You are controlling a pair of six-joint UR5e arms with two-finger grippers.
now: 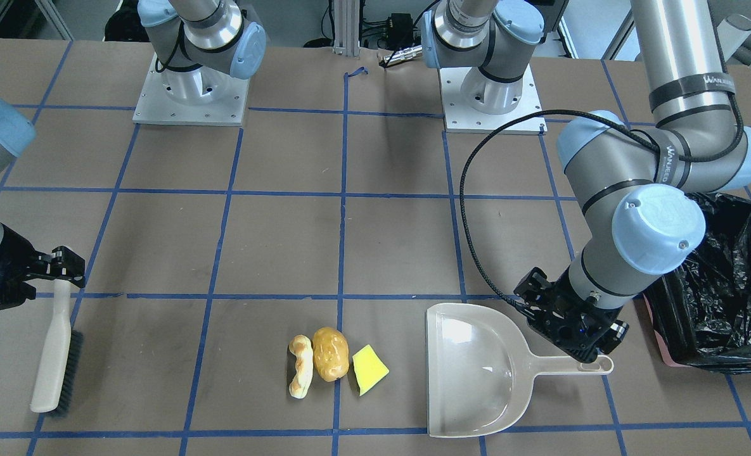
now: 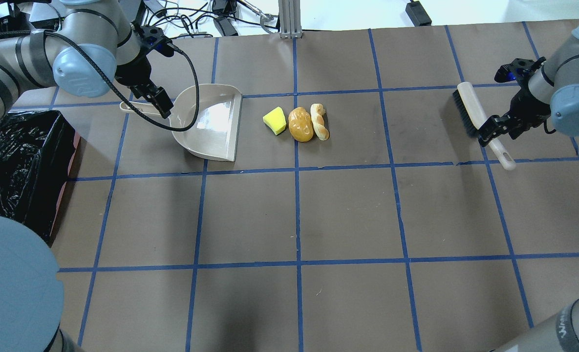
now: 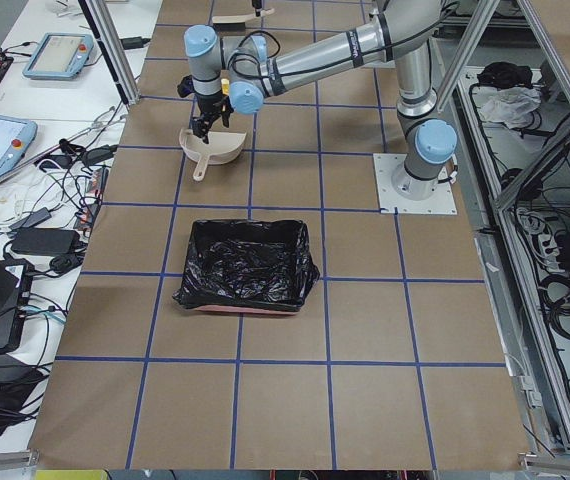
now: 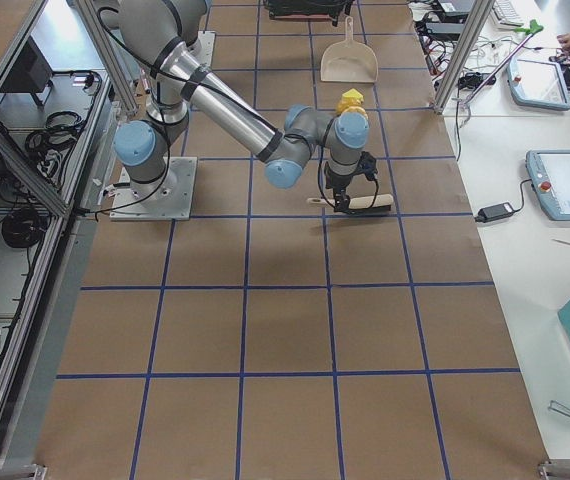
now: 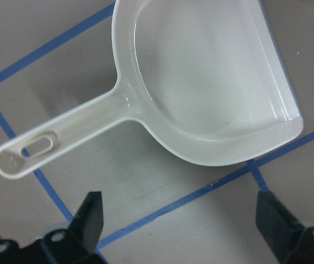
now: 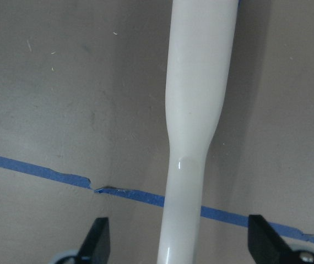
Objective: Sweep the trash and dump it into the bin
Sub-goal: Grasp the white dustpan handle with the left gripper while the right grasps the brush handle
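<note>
1. Left gripper: fingers spread wide with only bare table between them. It hangs close by the handle of the dustpan, with no contact showing.
2. Right gripper: fingers spread wide, straddling the handle of the brush with a gap on each side. It is well apart from the dustpan, beyond the trash.
3. Trash: a close row off the dustpan's open mouth.
   - The sponge wedge is nearest.
   - The potato-like lump is next.
   - The bread-like piece is farthest, against the lump.
4. Bin: black-lined, on the dustpan's handle side, near it but apart.
5. Views:
   - Only the wrist views show the gaps between the fingers.
   - Only the exterior left view shows the bin whole; the front-facing and overhead views crop it at the frame edge.
6. Hidden:
   - In the front-facing view the left gripper covers a little of the dustpan handle near its end.
   - In the exterior right view the right arm hides most of the trash, leaving only some yellow showing.
7. Room:
   - A narrow strip of bare table lies between the dustpan's lip and the sponge wedge.
   - A far wider stretch lies between the bread-like piece and the brush.
</note>
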